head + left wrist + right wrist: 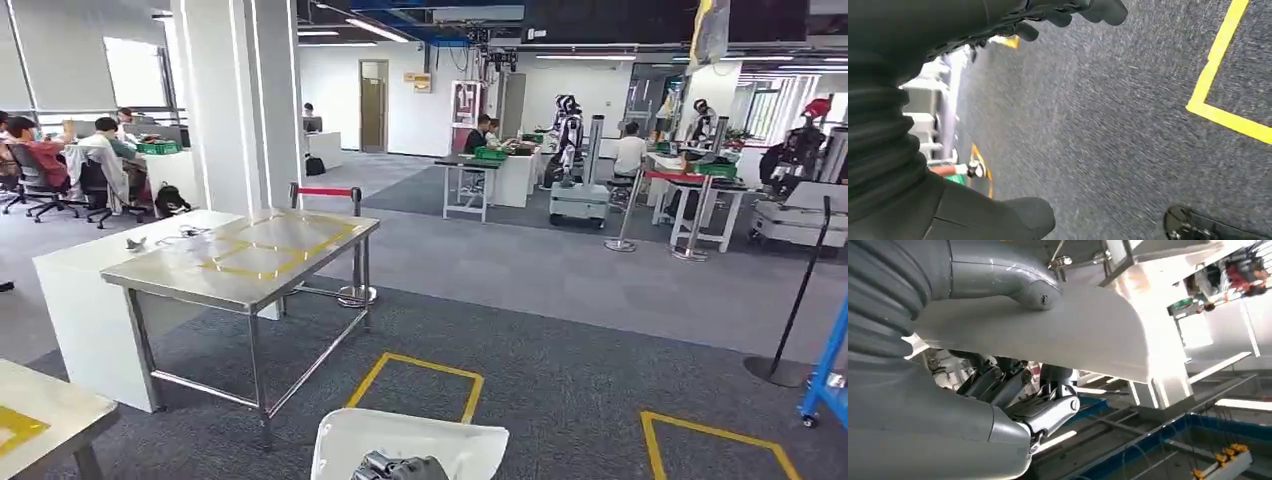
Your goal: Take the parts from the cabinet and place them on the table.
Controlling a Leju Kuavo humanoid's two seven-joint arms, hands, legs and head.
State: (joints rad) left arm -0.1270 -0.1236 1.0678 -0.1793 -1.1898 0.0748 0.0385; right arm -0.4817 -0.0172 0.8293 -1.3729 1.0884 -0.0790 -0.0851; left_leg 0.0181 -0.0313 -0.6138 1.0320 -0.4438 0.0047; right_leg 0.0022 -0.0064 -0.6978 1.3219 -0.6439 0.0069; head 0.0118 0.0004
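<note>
My right hand point(400, 467) grips the white part point(410, 445) at 6 o'clock, carried flat for transport. The steel table point(250, 260) stands at 10 o'clock, well apart. My left hand point(1013, 20) hangs over the carpet, fingers loosely apart, holding nothing.

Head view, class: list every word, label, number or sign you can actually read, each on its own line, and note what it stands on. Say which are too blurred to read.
No text can be read.
Yellow sign on the far white wall: too small and blurred.
Red and white poster beside the far doorway: blurred.
White part held in the right hand: no print visible.
Steel table: yellow tape outlines, no words.
</note>
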